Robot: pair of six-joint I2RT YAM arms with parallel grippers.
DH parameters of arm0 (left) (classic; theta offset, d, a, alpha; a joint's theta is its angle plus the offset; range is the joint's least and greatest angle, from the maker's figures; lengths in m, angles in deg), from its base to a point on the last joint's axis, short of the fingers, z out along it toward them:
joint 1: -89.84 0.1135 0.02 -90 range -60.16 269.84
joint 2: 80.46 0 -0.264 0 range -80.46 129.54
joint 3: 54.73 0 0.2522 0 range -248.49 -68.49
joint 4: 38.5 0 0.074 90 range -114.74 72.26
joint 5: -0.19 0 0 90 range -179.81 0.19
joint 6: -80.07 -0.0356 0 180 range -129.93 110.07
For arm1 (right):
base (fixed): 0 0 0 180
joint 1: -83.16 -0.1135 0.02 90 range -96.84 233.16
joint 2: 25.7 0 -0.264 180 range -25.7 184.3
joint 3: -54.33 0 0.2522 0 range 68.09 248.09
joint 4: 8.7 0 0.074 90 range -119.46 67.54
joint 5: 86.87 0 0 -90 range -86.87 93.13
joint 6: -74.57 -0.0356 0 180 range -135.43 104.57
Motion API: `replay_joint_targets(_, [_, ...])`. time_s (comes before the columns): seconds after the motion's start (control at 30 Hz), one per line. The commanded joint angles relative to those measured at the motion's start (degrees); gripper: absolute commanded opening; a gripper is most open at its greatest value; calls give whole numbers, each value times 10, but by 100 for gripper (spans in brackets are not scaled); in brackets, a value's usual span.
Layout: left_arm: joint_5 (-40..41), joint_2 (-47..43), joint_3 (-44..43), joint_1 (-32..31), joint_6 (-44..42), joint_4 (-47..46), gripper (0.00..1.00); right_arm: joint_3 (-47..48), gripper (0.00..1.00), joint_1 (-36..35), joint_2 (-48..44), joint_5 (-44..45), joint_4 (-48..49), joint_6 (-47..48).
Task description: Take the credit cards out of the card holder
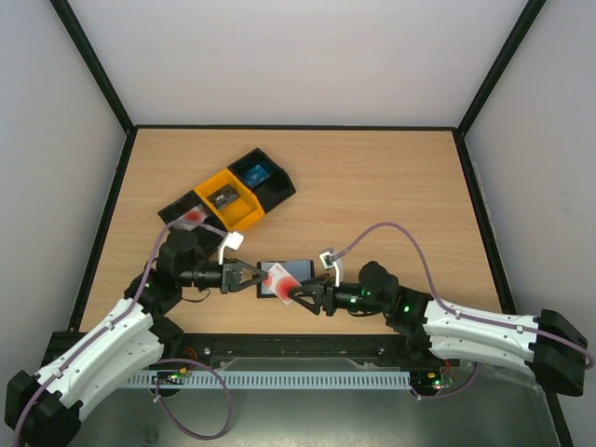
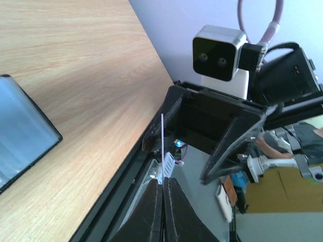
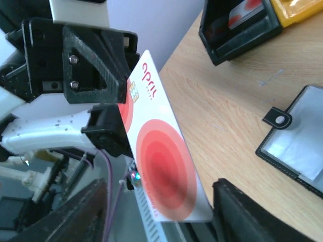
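Near the holder (image 3: pixel 302 137), a glossy plastic card (image 3: pixel 164 166) is being shown; the holder is being seen as shiny inside, the table (image 3: pixel 237 85) beneath as matt wood.

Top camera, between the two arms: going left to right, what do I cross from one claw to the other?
Left claw, shut on the card → red card → right claw, open. The card holder overlaps the card in this view, so it is left out of the order.
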Motion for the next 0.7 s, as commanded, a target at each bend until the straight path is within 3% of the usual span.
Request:
replay_joint_targets(0.0, [50, 5, -26, 3, 8, 6, 3, -21, 67, 0, -52, 69, 10, -6])
replay_joint_targets(0.1, [91, 8, -36, 7, 21, 3, 3, -32, 96, 0, -105, 100, -4, -6])
replay_joint_targets(0.13, [106, 9, -40, 9, 25, 3, 3, -35, 98, -1, -121, 111, -13, -4])
replay_joint_targets(0.43, [330, 34, -117, 89, 40, 97, 3, -51, 98, 0, -216, 175, -73, 4])
replay_joint_targets(0.67, [404, 88, -166, 196, 37, 110, 3, -57, 98, 0, -239, 189, -92, 5])
